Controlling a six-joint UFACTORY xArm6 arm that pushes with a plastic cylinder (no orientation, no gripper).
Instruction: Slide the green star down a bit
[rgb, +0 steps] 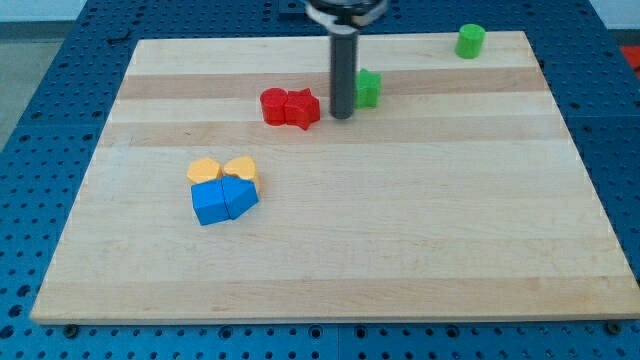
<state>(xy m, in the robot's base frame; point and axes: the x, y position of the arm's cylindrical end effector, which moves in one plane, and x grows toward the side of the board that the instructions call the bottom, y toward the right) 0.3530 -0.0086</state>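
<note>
On a wooden board (330, 250), the dark rod's tip (342, 116) rests just left of the green star (368, 88), holding nothing, with two red blocks (290, 107) to its left, a green cylinder (470, 41) at top right, and yellow (222, 170) and blue blocks (223, 200) clustered lower left.

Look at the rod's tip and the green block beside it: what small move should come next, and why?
Probably lift my tip around to the view's top side of the green star. It sits at the star's left, level with its lower edge, so pushing from here would send it sideways, not down.
</note>
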